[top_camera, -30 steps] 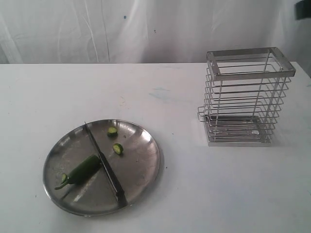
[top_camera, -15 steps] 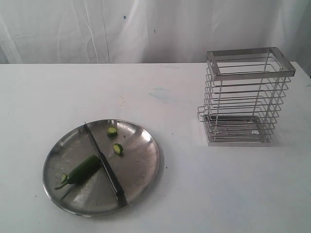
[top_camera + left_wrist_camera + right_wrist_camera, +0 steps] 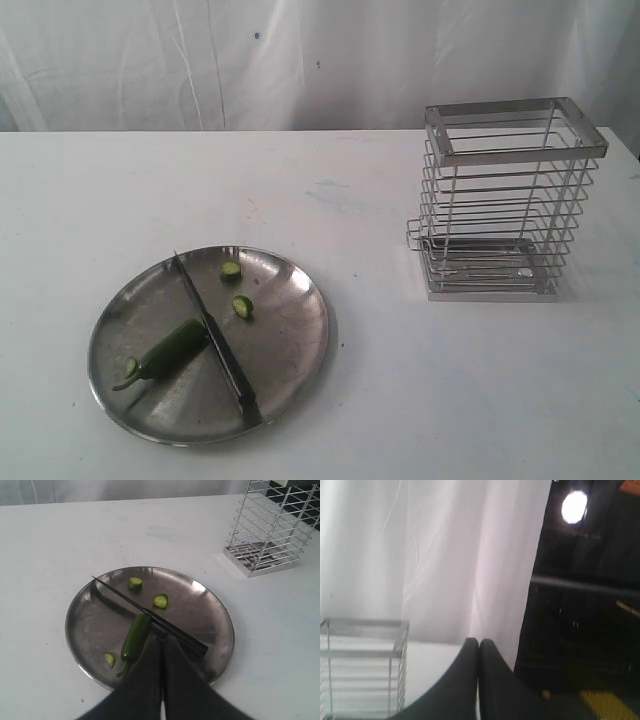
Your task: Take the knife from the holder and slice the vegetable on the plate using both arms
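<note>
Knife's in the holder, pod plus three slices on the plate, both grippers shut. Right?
One thing is wrong. The knife is not in the holder. It lies across the plate, as the exterior view shows. The rest holds.

1. The left gripper (image 3: 161,640) ends in two matte charcoal-black fingers (image 3: 145,680); each is broad at the base and narrows to a blunt tip; a thin pale line shows in the seam between them near the base.
2. The right gripper (image 3: 479,641) has the same smooth, dark fingers (image 3: 462,680); their tips are rounded; their outer edges flare in a soft curve.
</note>
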`<act>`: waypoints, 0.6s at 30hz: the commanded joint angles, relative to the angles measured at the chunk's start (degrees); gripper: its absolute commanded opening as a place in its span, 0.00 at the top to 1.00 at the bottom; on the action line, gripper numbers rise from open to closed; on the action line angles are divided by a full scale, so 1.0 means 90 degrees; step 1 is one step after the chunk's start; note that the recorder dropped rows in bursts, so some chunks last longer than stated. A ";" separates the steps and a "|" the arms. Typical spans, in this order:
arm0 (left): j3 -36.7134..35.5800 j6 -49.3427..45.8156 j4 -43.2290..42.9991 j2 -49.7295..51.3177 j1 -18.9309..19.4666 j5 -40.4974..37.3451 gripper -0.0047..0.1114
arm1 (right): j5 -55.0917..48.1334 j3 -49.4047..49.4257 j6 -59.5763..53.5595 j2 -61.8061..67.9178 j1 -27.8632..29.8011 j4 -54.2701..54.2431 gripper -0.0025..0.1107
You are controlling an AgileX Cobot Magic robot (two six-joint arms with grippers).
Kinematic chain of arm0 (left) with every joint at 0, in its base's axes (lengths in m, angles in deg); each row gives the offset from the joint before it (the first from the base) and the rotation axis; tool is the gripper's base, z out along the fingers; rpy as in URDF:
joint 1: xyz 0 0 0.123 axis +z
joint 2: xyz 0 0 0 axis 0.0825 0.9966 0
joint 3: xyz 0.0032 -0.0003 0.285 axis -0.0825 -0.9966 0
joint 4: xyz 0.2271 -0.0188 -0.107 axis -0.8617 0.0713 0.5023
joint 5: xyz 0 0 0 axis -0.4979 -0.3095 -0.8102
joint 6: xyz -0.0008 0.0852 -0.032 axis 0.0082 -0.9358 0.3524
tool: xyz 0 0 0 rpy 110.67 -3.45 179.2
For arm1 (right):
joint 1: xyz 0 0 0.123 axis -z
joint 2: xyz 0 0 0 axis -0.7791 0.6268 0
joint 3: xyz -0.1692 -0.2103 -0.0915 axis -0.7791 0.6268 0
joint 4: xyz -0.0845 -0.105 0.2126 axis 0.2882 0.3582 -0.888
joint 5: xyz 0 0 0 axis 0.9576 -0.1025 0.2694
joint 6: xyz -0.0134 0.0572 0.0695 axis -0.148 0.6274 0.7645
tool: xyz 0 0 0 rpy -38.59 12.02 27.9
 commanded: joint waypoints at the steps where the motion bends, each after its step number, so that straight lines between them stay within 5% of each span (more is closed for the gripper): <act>1: -0.0020 -0.0013 0.0054 -0.0062 0.0018 -0.0021 0.96 | 0.1086 0.0569 0.0321 -0.0579 0.0351 0.0413 0.98; 12: -0.0020 -0.0013 0.0008 -0.0121 0.0018 -0.0017 0.96 | 0.1007 0.3111 0.0347 -0.0579 0.0360 -0.0772 0.98; 18: -0.0020 -0.0013 0.0008 -0.0121 0.0018 -0.0017 0.96 | 0.1321 0.3175 0.0601 -0.0579 0.0365 -0.0264 0.98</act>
